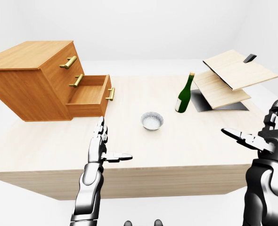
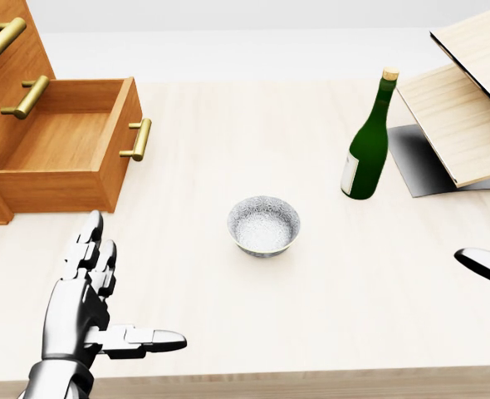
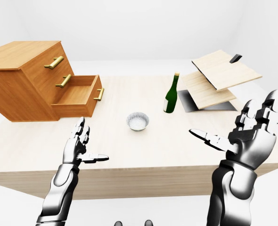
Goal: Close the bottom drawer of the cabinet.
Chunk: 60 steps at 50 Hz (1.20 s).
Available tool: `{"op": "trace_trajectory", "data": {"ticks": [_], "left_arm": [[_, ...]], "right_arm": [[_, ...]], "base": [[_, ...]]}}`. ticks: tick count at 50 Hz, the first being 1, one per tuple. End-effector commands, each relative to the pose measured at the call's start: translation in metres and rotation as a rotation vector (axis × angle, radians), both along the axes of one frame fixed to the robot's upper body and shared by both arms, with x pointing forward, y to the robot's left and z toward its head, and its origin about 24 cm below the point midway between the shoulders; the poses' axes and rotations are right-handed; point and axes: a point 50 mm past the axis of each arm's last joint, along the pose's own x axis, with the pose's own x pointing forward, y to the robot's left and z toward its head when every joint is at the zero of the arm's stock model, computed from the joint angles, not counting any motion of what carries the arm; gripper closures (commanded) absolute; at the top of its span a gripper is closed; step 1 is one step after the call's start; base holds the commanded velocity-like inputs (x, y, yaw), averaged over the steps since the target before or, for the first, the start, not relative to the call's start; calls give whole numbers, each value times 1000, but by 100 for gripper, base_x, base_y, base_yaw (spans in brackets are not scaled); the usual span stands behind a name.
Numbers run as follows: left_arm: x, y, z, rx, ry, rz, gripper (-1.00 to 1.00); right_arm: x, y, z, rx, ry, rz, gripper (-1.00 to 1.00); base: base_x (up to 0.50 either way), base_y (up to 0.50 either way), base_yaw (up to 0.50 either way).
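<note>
Item: orange-brown wooden three-drawer cabinet (image 1: pixel 33 82) on a pale wooden bench (image 1: pixel 143 146), its bottom drawer (image 1: pixel 88 96) pulled out, brass bar handle (image 1: pixel 110 94) facing right across the bench, not toward the silver left hand (image 1: pixel 101 148). The drawer lies up and slightly left of that hand, apart from it, not touched. Left hand: fingers spread and extended upward, thumb out to the side, holding nothing. Silver right hand (image 3: pixel 252 129): likewise spread and empty, raised well to the right of the drawer. Nearby: small speckled grey bowl (image 2: pixel 264 226), up and right of the left hand; dark green glass bottle (image 2: pixel 368 150) with cork, farther right beside tilted pale wooden boards (image 1: pixel 233 77). Risks, as judgement: a push landing on the drawer's corner or side wall rather than its front may skew it or shift the whole cabinet across the bench; spread fingers may snag the handle; a wide sweep rightward may knock the bowl.
</note>
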Motion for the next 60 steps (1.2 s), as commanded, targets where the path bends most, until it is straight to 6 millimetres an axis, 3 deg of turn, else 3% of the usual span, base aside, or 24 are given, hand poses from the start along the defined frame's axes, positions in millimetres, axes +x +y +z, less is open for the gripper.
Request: {"op": "trace_trajectory", "data": {"ticks": [1, 16, 39, 41, 47, 49, 60], "left_arm": [[0, 0, -2, 0, 1, -1, -100], [1, -1, -4, -3, 5, -3, -100], [0, -1, -4, -5, 3, -2, -100], [0, -1, -5, -5, 3, -3, -100], [0, -2, -4, -5, 4, -3, -100], [1, -2, -4, -5, 4, -3, -100], [2, -1, -5, -4, 2, -2, -100]], "right_arm": [[-4, -3, 4, 0, -22, -14, -100], [-7, 3, 8, -33, -33, 0, -100], [-3, 2, 3, -29, -9, 9, -100], [-6, 3, 11, -40, -45, 5, -100], [-7, 3, 14, -43, -57, 4, -100], [-4, 2, 6, -35, -21, 7, -100], [-8, 4, 17, -52, -71, 5, -100]], "base": [[0, 0, 0], [10, 0, 0], [33, 0, 0], [34, 0, 0], [34, 0, 0], [35, 0, 0], [37, 0, 0]]}}
